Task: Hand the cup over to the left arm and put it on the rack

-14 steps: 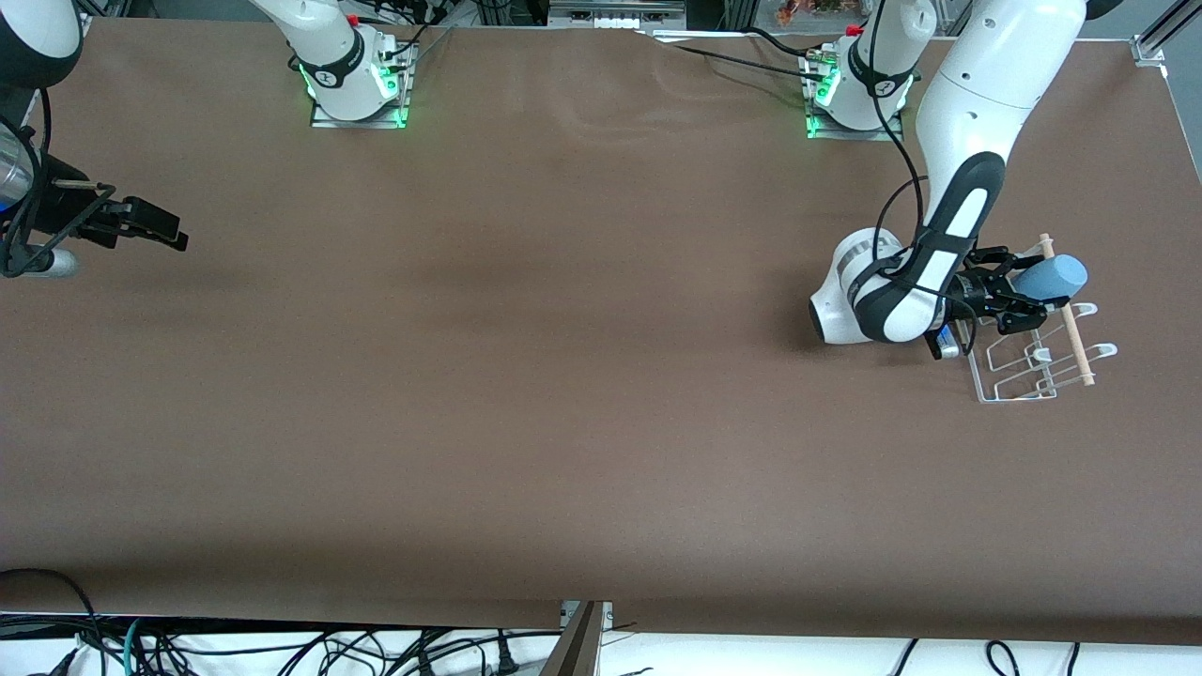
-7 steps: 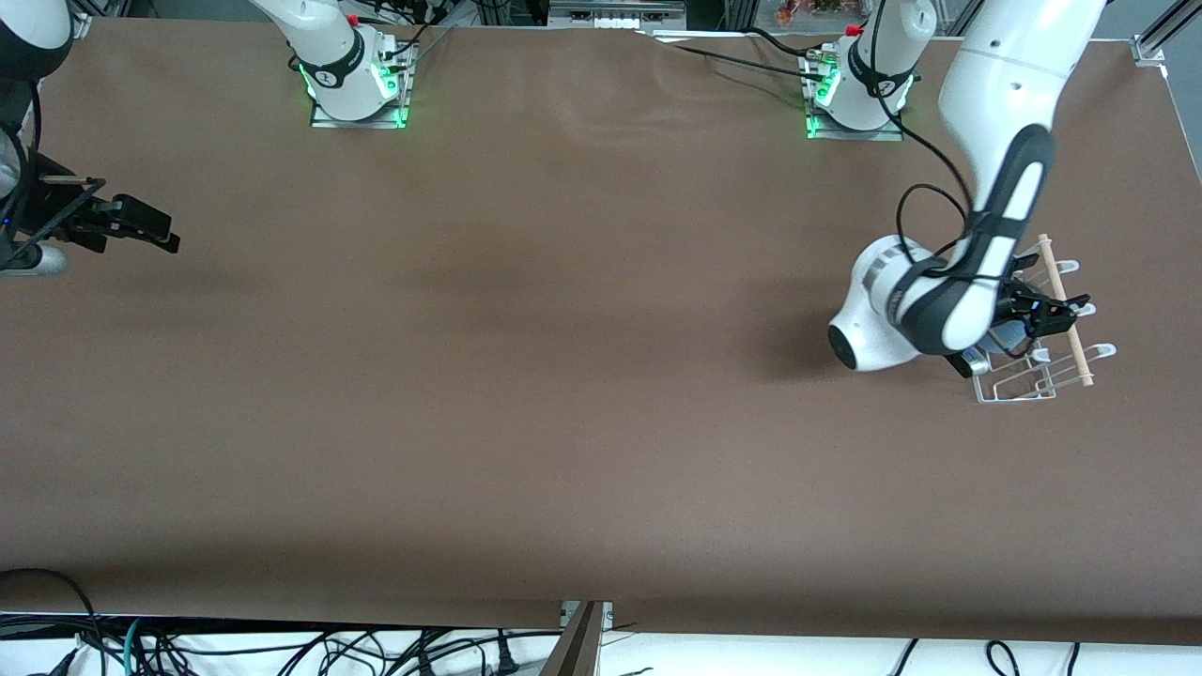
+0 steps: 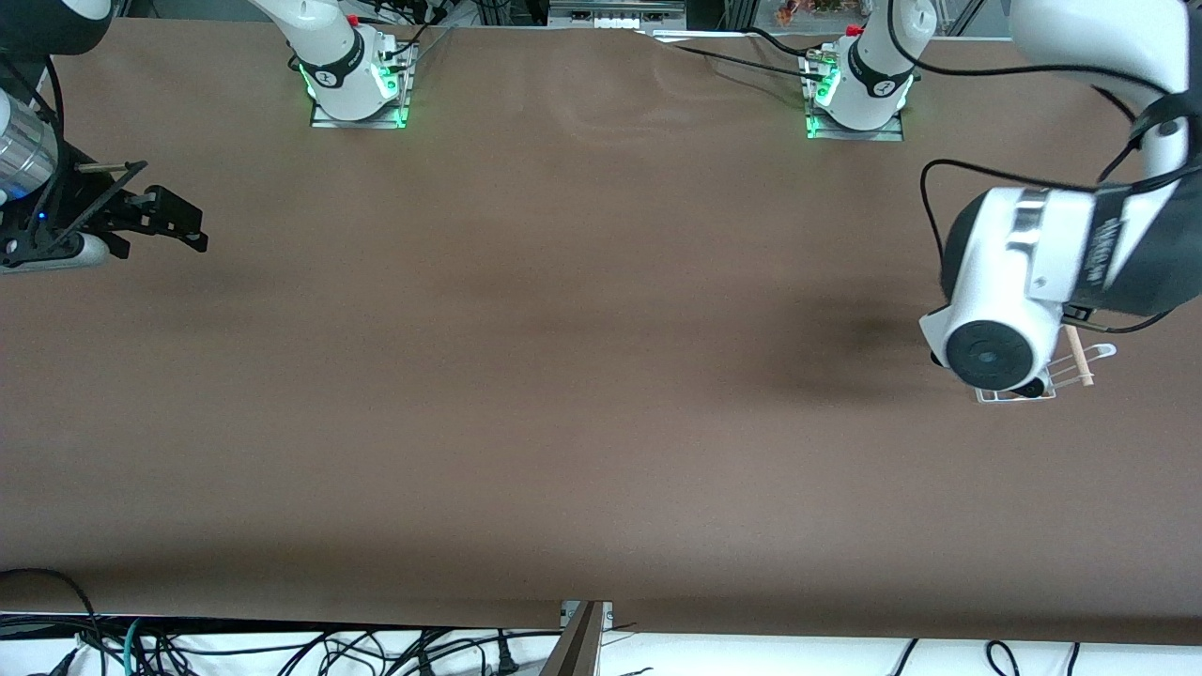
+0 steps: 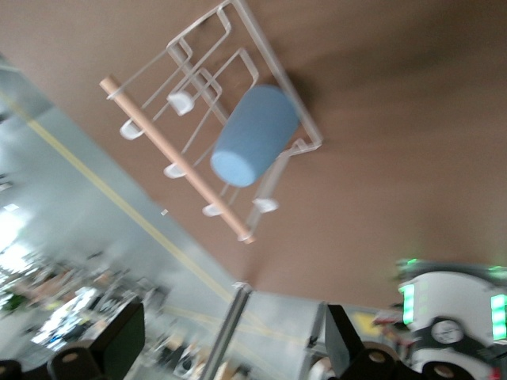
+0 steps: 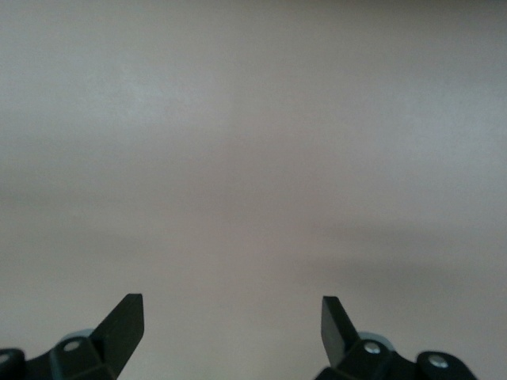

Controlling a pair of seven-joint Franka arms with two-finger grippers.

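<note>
In the left wrist view the light-blue cup [image 4: 253,136] lies on its side on the white wire rack [image 4: 273,63]. My left gripper [image 4: 234,340] is open and empty, lifted above the rack. In the front view the left arm's white wrist [image 3: 1009,291] covers most of the rack [image 3: 1080,361]; the cup and the left gripper are hidden there. My right gripper [image 3: 174,223] is open and empty over the table at the right arm's end; it also shows in the right wrist view [image 5: 232,324], over bare table.
Brown table [image 3: 563,376]. Both arm bases [image 3: 352,70] [image 3: 859,80] stand along the table's edge farthest from the front camera. Cables hang below the table's near edge.
The left arm has let go of the cup on the rack and risen, its wrist now covering the rack. The right gripper shifted slightly.
</note>
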